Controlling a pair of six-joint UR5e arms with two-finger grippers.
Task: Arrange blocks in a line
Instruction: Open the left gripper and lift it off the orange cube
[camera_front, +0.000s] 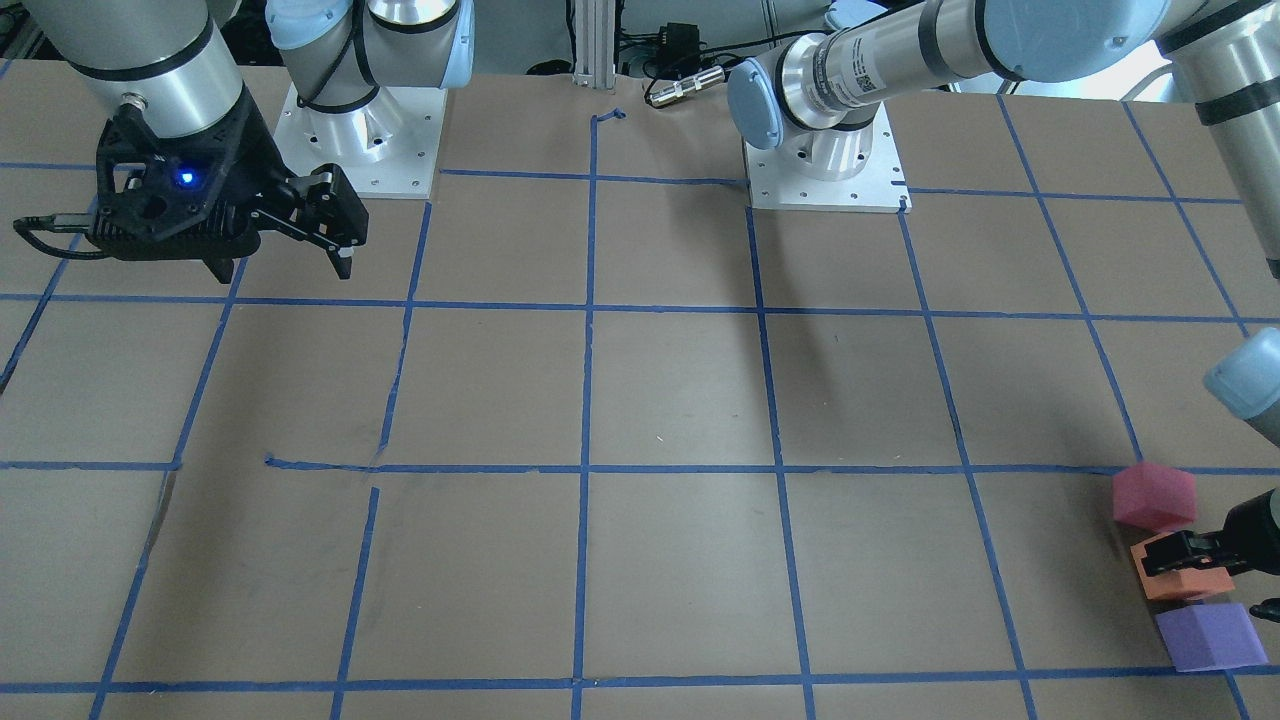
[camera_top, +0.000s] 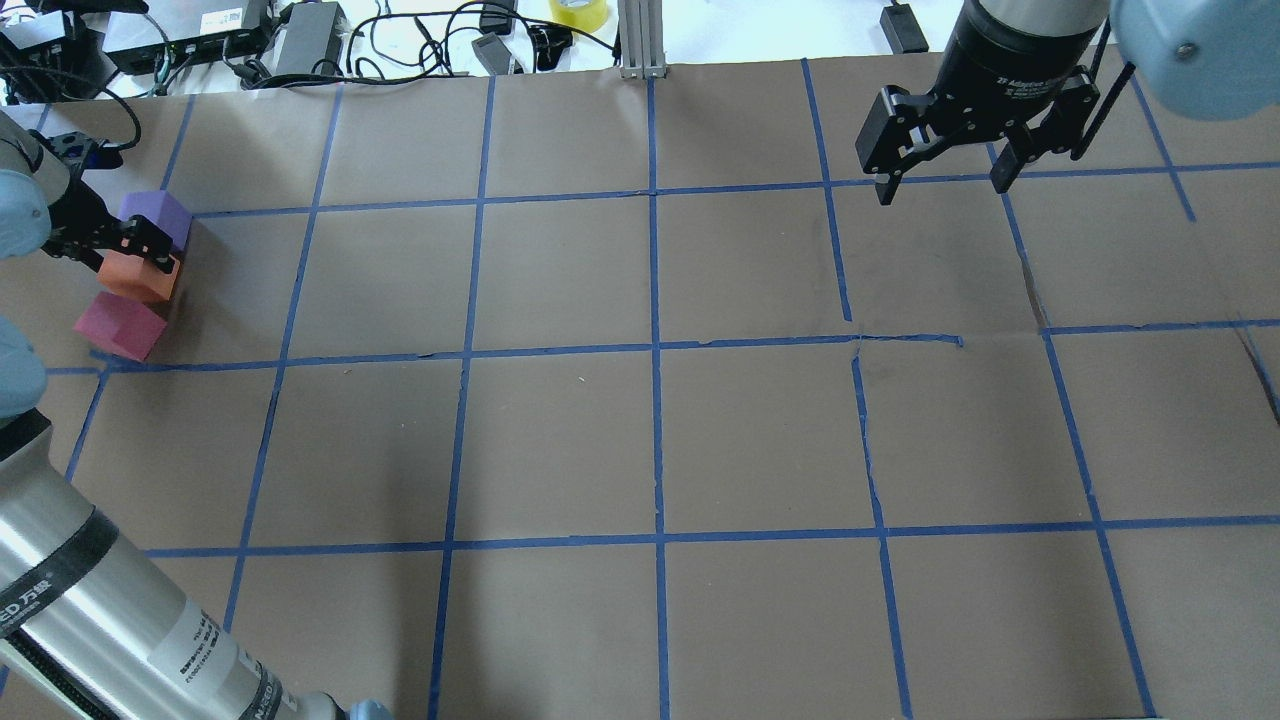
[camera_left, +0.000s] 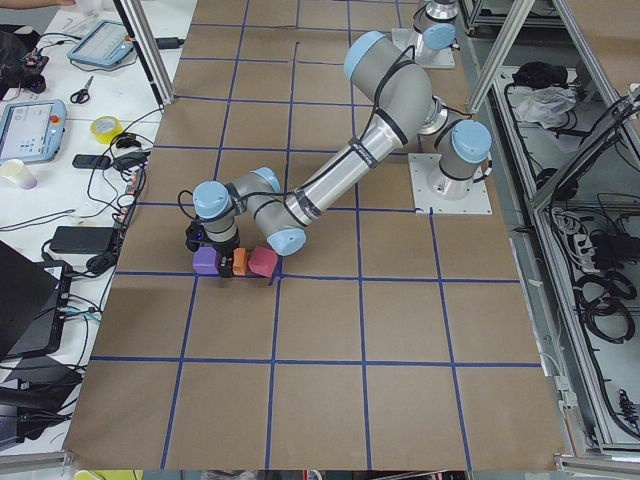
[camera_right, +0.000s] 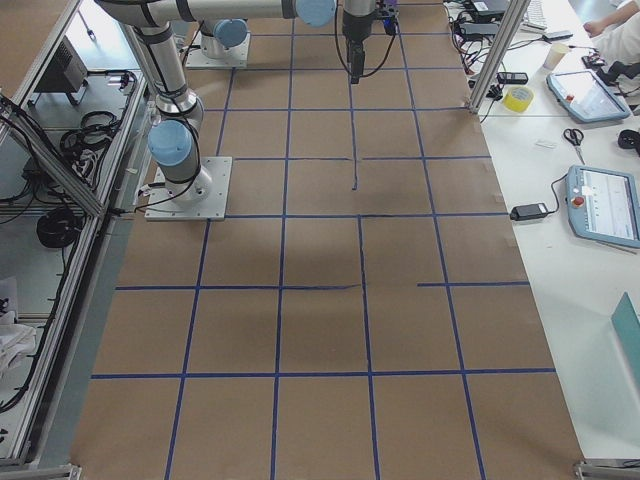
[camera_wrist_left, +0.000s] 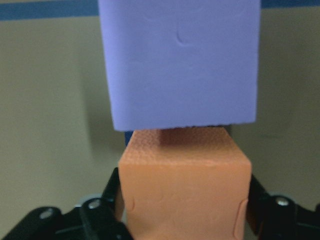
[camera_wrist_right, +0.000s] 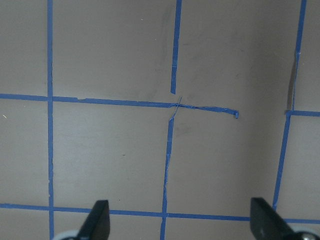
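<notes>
**Left fingers** (camera_wrist_left: 111, 192): open around the orange block (camera_wrist_left: 185, 190), one pad beside each of two opposite sides. I judge a side hold was used so the cube could be set between its neighbours without my fingers fouling them. I cannot tell whether the cube rests on the desk (camera_top: 560, 440) or sits slightly above it.

**Location of the blocks:** all three sit at the left edge of the overhead view, in its upper part, and in the lower right corner of the front-facing view. The order along the row is purple block (camera_top: 155, 212), orange, pinkish-red block (camera_top: 118, 325). The orange one lies between the other two, touching or just beside each. The row reads as nearly straight. I judge the task complete, with the orange block released.

**Right fingers** (camera_top: 884, 185): spread wide and holding nothing. They hang above the desk at the upper right of the overhead view, well apart from the blocks, and I take this as keeping clear of the work.

**Surface:** brown paper marked with a blue tape grid (camera_top: 657, 440). Some tape lines near the centre are torn or offset.

**Room:** cables (camera_top: 400, 40) and a yellow tape roll (camera_top: 578, 12) lie beyond the desk's top edge. A white bench (camera_left: 60, 200) alongside carries tablets and scissors (camera_left: 82, 92).
</notes>
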